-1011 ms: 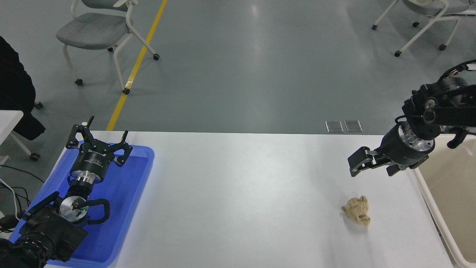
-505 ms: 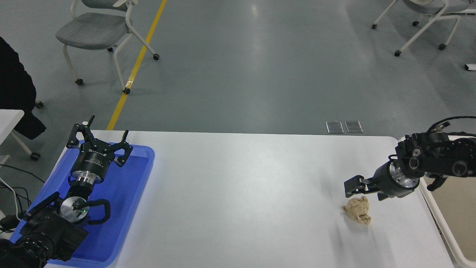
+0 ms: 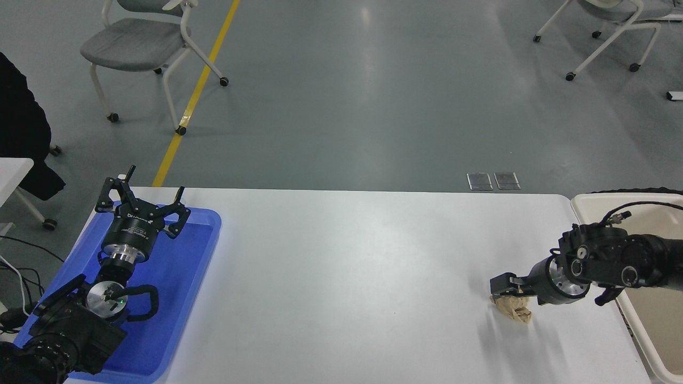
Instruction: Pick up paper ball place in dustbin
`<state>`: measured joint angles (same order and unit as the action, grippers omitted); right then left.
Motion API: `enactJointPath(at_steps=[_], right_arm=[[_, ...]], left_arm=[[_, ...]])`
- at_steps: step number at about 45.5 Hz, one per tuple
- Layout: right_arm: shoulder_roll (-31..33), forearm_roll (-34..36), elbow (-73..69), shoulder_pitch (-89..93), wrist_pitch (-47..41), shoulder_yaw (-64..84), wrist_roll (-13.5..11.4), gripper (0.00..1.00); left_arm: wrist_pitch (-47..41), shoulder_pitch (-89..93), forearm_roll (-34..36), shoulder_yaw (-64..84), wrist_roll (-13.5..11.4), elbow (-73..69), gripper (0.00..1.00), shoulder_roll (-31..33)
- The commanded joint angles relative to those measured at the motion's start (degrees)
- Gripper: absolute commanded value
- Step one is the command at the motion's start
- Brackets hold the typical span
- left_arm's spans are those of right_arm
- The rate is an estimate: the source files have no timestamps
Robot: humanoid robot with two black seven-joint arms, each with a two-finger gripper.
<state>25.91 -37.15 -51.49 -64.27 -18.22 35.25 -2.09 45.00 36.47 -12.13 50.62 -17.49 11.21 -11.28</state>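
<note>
Spanning a grey-floored room [image 3: 341,106], white table [image 3: 347,266] bearing paper ball [image 3: 515,309].

On the table [image 3: 347,277], the tray [image 3: 203,266] lies at 9 o'clock, against the left edge, with the left gripper [image 3: 141,205] parked above its far end. The dustbin [image 3: 587,200] stands at 3 o'clock, just off the table's right edge. The paper ball [image 3: 515,311] lies on the table at 4 o'clock, between tray and dustbin but near the dustbin. The right gripper [image 3: 502,287] sits directly over the ball's far side, its arm reaching in from the right across the dustbin. 2 chairs stand beyond the table at 11 o'clock [image 3: 141,40] and 1 o'clock [image 3: 619,16].
</note>
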Motion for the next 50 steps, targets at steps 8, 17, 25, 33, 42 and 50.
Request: enactJointPath(at_steps=[8, 17, 25, 33, 42, 50], right_arm=[[-2.6, 0.2, 1.9, 3.4, 6.5, -0.8, 0.0, 0.46], [-1.0, -0.1, 1.7, 1.0, 5.7, 0.7, -0.2, 0.00], [1.2, 0.1, -0.6, -4.4, 4.8, 5.5, -0.1, 0.00], [5.8, 0.8, -7.1, -15.1, 0.4, 10.6, -0.1, 0.00], [9.4, 1.2, -17.7, -32.3, -2.7, 21.4, -0.1, 0.00], [9.2, 5.5, -27.9, -50.4, -5.9, 31.0, -0.2, 0.00]], left_arm=[[0.0, 0.0, 0.0, 0.0, 0.0, 0.0, 1.00, 0.0], [0.0, 0.1, 0.0, 0.0, 0.0, 0.0, 1.00, 0.0], [0.0, 0.1, 0.0, 0.0, 0.0, 0.1, 1.00, 0.0], [0.0, 0.1, 0.0, 0.0, 0.0, 0.0, 1.00, 0.0], [0.0, 0.0, 0.0, 0.0, 0.0, 0.0, 1.00, 0.0], [0.0, 0.0, 0.0, 0.0, 0.0, 0.0, 1.00, -0.1]])
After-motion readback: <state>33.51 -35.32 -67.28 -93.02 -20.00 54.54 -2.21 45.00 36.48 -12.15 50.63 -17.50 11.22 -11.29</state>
